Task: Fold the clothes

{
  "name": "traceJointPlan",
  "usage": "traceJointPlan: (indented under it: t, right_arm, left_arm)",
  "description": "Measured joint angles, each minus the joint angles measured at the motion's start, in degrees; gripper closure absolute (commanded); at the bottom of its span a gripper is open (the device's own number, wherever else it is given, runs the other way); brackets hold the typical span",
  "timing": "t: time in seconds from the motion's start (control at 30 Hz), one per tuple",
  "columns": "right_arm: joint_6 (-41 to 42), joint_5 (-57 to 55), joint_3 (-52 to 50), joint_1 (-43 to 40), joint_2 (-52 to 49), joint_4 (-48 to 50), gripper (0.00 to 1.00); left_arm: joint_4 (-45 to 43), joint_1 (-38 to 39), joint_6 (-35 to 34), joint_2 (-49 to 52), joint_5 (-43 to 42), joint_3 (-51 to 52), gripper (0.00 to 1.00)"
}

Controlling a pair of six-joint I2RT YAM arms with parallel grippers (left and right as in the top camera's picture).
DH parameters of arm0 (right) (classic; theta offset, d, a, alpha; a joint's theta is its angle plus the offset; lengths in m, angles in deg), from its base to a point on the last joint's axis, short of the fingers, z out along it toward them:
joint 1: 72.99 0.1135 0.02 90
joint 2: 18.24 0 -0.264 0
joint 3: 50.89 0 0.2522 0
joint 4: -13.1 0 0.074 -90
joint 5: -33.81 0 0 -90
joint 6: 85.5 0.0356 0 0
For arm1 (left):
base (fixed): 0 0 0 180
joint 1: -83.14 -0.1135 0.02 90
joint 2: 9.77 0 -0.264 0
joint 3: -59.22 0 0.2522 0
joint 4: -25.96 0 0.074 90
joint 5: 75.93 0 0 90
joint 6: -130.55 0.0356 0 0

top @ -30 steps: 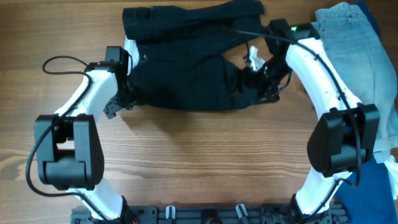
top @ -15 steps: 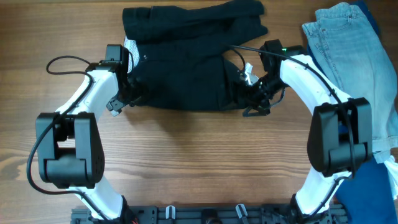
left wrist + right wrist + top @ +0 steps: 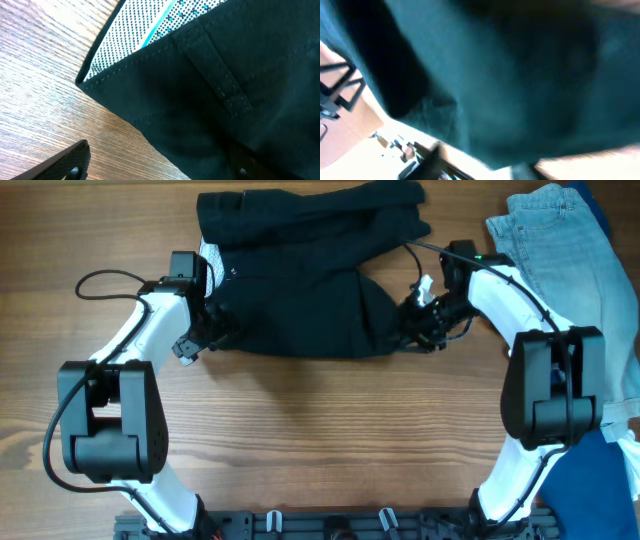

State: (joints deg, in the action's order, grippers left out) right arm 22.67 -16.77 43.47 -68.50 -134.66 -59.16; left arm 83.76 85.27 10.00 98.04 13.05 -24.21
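Since the clothes [image 3: 290,310], spread across the far worktop [image 3: 320,440] between the arms, look soft and limp, the stitched waistband [image 3: 165,60] seems the firmest hold. The left pincer [image 3: 203,330] stands wide astride it, gripping nothing. Whether the right pincer [image 3: 415,330] has closed on the opposite edge, I cannot tell.

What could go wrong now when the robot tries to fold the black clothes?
1. The left gripper is open at the black garment's left edge. If the arm lifts before closing, that side may slip free.
2. The right gripper sits in bunched fabric at the right end, so it might pinch several layers and fold crookedly.
3. The jeans lie close by, so a wide swing could snag them.
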Motion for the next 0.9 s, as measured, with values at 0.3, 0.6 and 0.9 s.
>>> traceJointPlan:
  t: [0.3,0.6,0.9]
  right_arm:
    - [2.21,-2.73,0.0,-0.26,-0.07,1.33,0.96]
    - [2.21,-4.79,0.0,-0.26,-0.66,0.72,0.96]
    - [2.1,-4.76,0.0,-0.26,-0.66,-0.72,0.88]
  left_arm:
    - [-0.81,0.0,-0.04,0.0,-0.59,0.0,0.69]
    - [-3.87,-0.02,-0.04,0.0,-0.61,0.0,0.27]
    - [0.24,-0.28,3.96,0.02,1.97,0.09,0.0]
